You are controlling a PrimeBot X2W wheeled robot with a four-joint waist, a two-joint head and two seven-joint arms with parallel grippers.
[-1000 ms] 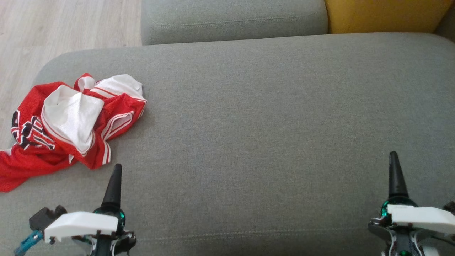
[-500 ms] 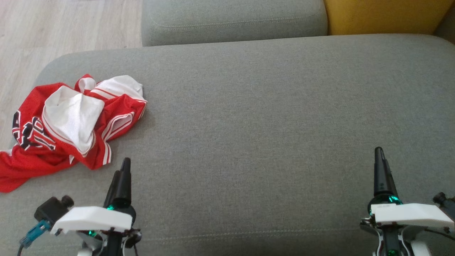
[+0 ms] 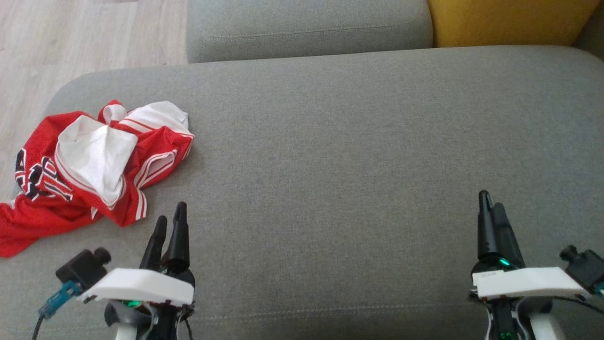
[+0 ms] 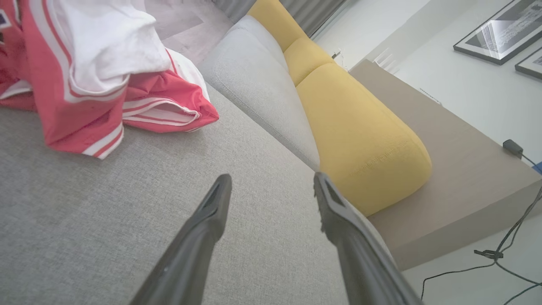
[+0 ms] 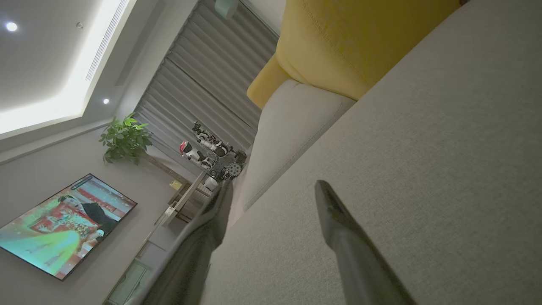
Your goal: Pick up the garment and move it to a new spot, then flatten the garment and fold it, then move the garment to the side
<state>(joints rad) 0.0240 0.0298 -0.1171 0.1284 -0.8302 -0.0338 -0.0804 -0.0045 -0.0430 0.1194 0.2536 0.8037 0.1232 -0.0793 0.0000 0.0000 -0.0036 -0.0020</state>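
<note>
The garment (image 3: 89, 160), a red jersey with white lining, striped trim and black lettering, lies crumpled at the left end of the grey sofa seat (image 3: 330, 156), one edge hanging over the side. In the left wrist view the garment (image 4: 84, 72) fills the upper left. My left gripper (image 3: 171, 212) hovers just right of and below the jersey's near corner, not touching it; its fingers stand apart in the left wrist view with my left gripper (image 4: 271, 182) open and empty. My right gripper (image 3: 490, 200) is far right over bare cushion, and my right gripper (image 5: 273, 188) is open and empty.
A grey back cushion (image 3: 306, 26) and a yellow cushion (image 3: 509, 21) line the far side of the seat. Wooden floor (image 3: 71, 38) lies beyond the sofa's left end. The right wrist view catches a wall screen (image 5: 59, 224) and a potted plant (image 5: 125, 142).
Both arms have rolled at the wrist, so each gripper now shows two fingers instead of one. The left gripper crept forward and right, the right one forward and left. The garment stayed put.
</note>
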